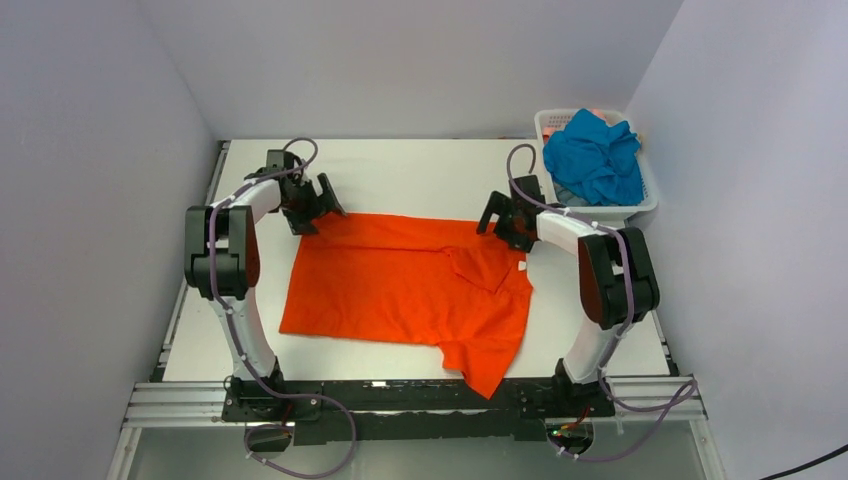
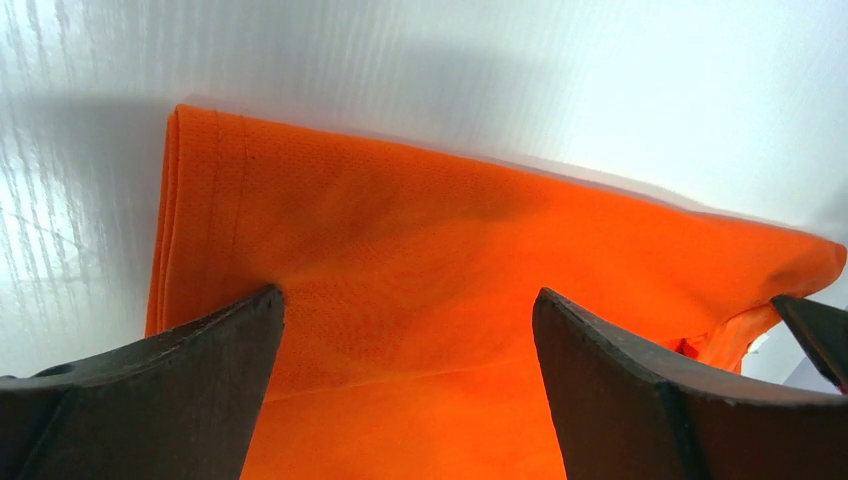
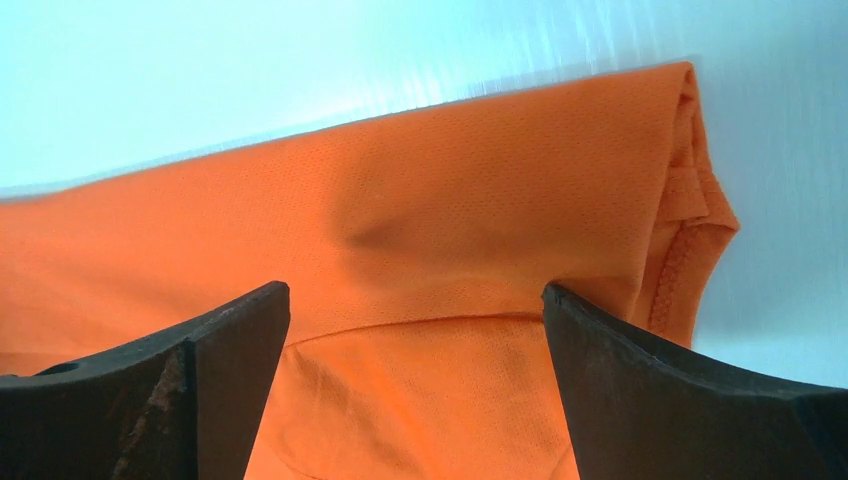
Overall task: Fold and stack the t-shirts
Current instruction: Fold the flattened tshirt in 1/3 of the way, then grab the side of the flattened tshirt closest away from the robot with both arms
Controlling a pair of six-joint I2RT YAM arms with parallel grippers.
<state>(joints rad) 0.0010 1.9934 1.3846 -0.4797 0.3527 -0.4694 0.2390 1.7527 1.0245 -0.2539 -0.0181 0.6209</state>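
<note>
Left gripper (image 2: pixel 405 300) and right gripper (image 3: pixel 415 290) hang open over the orange shirt (image 1: pixel 400 285); the far-right corner basket (image 1: pixel 644 208) holds the teal shirt (image 1: pixel 595 155).

1 overhead, 2 close on t-shirt (image 1: pixel 400 285)

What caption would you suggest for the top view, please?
Left gripper and right gripper open over the far edge of the orange shirt, spread on the table; teal shirt bunched in the basket.
</note>
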